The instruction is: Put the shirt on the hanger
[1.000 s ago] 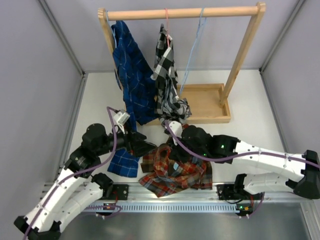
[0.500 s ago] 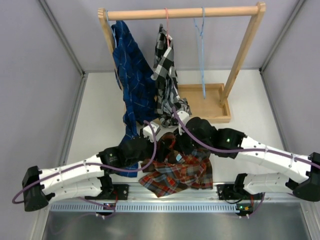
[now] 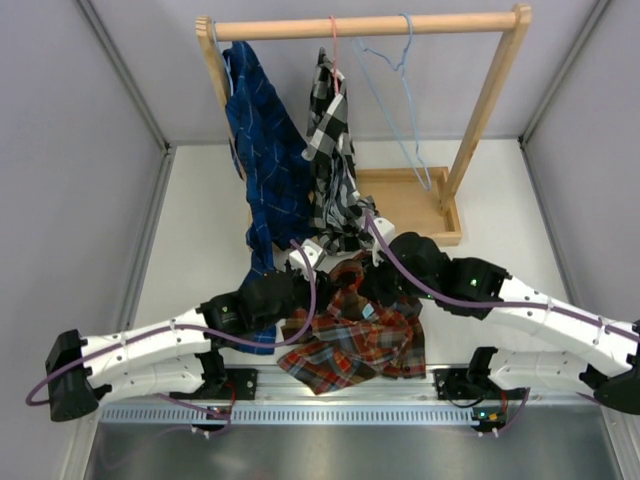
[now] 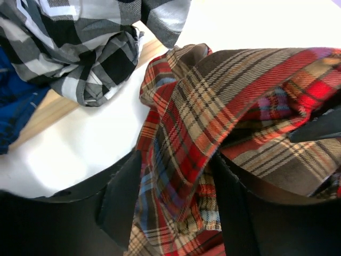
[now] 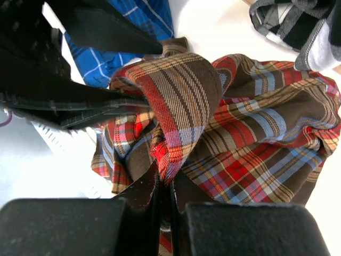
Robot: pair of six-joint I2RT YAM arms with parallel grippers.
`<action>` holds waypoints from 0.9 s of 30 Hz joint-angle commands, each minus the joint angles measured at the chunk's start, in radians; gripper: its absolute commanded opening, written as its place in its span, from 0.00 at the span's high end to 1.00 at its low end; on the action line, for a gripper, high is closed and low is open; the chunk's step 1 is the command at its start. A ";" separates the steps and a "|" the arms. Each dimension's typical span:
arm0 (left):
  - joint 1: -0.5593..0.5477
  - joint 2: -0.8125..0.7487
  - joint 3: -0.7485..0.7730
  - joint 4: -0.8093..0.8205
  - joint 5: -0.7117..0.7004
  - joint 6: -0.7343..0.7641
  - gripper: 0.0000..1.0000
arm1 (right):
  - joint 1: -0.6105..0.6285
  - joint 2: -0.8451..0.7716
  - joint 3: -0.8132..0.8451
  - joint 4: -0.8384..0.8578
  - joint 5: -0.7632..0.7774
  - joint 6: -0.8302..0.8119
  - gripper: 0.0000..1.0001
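The red-orange, brown and blue plaid shirt [image 3: 355,340] lies bunched on the table between the two arms. One fold of it is pulled up. My right gripper [image 5: 165,184] is shut on that raised fold [image 5: 176,90]. My left gripper [image 4: 178,205] stands open astride another fold of the shirt [image 4: 213,96], with cloth between its fingers [image 4: 125,197]. In the top view the left gripper [image 3: 322,288] and the right gripper [image 3: 362,290] sit close together over the shirt's far edge. The light blue wire hanger [image 3: 403,40] hangs tilted from the rod, with nothing on it.
A wooden rack [image 3: 365,26] with a tray base [image 3: 410,205] stands behind. A dark blue plaid shirt [image 3: 265,150] and a black-and-white checked shirt [image 3: 335,150] hang from it, the latter on a pink hanger [image 3: 334,45]. Their hems reach down near the grippers.
My left arm swung in from the left to the shirt and its jaws narrowed around a fold. The right gripper drew its fold slightly up and right. The blue hanger is swinging.
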State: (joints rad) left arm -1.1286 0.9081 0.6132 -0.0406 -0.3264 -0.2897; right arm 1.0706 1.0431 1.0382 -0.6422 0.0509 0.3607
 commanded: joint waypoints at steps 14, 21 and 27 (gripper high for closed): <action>-0.003 0.046 0.224 -0.229 -0.434 -0.231 1.00 | -0.080 -0.234 -0.113 -0.043 0.289 0.224 0.21; -0.003 -0.034 0.119 -0.265 -0.375 -0.423 1.00 | -0.084 -0.432 -0.443 0.063 0.233 0.553 0.27; -0.003 -0.025 0.056 -0.217 -0.353 -0.459 1.00 | -0.063 -0.486 -0.618 0.320 0.072 0.672 0.39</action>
State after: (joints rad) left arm -1.1316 0.8822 0.6880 -0.2840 -0.6708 -0.6857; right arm 0.9951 0.5919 0.4332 -0.5323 0.1955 0.9131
